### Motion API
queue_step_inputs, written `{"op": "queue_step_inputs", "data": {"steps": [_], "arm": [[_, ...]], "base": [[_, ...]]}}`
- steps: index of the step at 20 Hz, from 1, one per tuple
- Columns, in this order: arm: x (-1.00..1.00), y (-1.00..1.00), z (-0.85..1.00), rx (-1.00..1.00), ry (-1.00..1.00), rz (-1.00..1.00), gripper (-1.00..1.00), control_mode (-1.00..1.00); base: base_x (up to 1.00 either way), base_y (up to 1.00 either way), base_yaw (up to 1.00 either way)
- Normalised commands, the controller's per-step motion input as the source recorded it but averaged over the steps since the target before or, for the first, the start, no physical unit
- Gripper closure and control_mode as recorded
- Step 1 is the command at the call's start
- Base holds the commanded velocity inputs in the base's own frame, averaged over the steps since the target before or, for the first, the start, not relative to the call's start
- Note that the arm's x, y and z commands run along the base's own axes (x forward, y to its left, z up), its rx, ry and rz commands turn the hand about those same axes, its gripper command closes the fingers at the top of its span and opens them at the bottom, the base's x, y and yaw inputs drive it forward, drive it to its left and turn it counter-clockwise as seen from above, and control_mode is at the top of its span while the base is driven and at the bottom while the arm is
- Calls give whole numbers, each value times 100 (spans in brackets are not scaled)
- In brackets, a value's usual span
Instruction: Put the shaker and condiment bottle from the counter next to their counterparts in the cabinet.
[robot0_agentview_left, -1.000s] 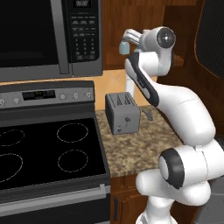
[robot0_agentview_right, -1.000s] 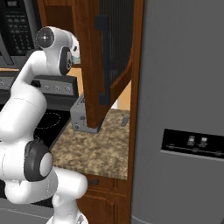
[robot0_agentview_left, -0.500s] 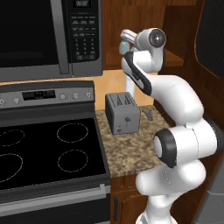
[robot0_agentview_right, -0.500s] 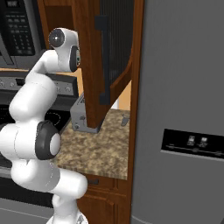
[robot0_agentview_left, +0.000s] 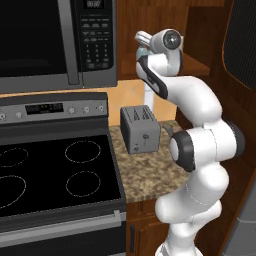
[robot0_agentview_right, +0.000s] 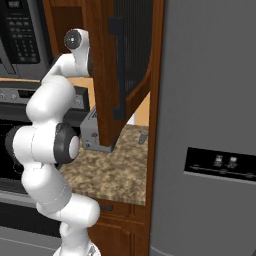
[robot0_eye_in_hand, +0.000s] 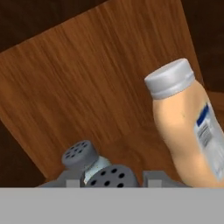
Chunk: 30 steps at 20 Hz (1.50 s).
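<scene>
- We find the gripper (robot0_eye_in_hand: 112, 183) closed on a shaker (robot0_eye_in_hand: 113, 177), whose perforated grey cap sits between the two finger tips at the bottom of the hand view; the jaws stand narrow and clenched around the jar.
- Just beside the held shaker stands a second shaker (robot0_eye_in_hand: 81, 156), same grey cap, upright on the cabinet shelf (robot0_eye_in_hand: 87, 87). We judge this to be the counterpart, and the held jar is brought close to it because the task wants like set next to like.
- To the other side stands the condiment bottle (robot0_eye_in_hand: 186, 127), peach-orange with a pale cap and a blue-marked label. It appears tilted, which we put down to the roll of the hand camera.
- In the left base view the gripper (robot0_agentview_left: 142, 41) is raised to shelf height inside the wall cabinet (robot0_agentview_left: 200, 30), the arm folded high to reach in.
- Whether the held shaker already rests on the shelf we cannot tell; its base is hidden.
- Below, a grey toaster (robot0_agentview_left: 140, 128) sits on the granite counter (robot0_agentview_left: 150, 172), next to the stovetop (robot0_agentview_left: 55, 170) and under the wall cabinet.
- In the right base view the cabinet door (robot0_agentview_right: 122, 70) hangs open over the counter (robot0_agentview_right: 110, 170), hiding the hand.
- Our judgement: the shaker placement is near its end; release remains.
</scene>
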Motion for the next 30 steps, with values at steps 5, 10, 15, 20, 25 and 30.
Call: {"op": "queue_step_inputs", "data": {"steps": [5,10,15,20,25,30], "arm": [[29,0,-15,0,2,-2,100,-100],[25,0,-14,0,2,-2,100,-100],[15,0,-24,0,0,-1,100,-100],[7,0,-22,0,0,0,100,-100],[19,0,-15,-1,-1,0,100,-100],[31,0,-16,0,0,0,100,-100]], "base": [[0,0,0],[0,0,0],[0,0,0],[0,0,0],[0,0,0],[0,0,0]]}}
